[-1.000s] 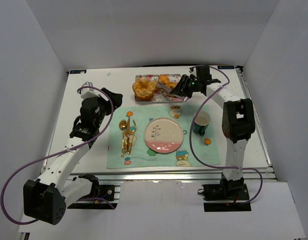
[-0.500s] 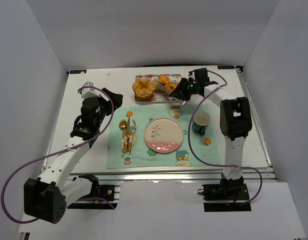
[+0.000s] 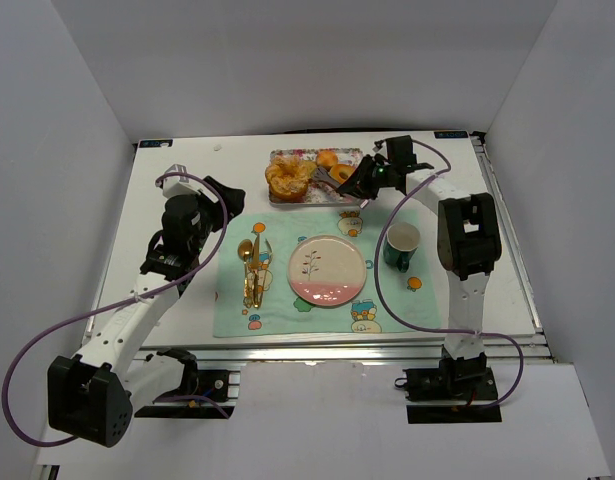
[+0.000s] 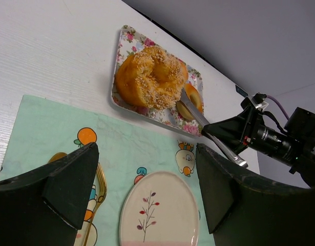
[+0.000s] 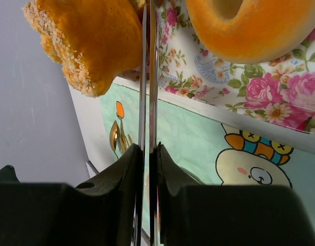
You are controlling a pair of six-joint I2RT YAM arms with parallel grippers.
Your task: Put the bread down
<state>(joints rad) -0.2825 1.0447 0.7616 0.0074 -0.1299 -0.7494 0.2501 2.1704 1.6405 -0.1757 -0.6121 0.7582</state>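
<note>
Lying nearest: pink-rimmed plate (image 3: pixel 327 270) on the mint placemat (image 4: pixel 44 128); bread not on it; judged the drop spot.
Left hand (image 4: pixel 147 171): fingers spread wide, holding nothing, hovering off the placemat's far-left corner.
Right hand (image 5: pixel 147 149): clamped on metal tongs (image 5: pixel 148 77) at the floral tray's (image 4: pixel 124 37) right end.
Tongs axis: pointing left along the tray, blades nearly together; tips out of the wrist view, so their contents cannot be told.
Bread (image 3: pixel 327 158): on the tray's far part, left of the right hand, just beyond the tongs' line.
Neighbours: crumb-crusted ring pastry (image 4: pixel 149 77), small donut (image 5: pixel 239 25).
Nearer arm: right.
</note>
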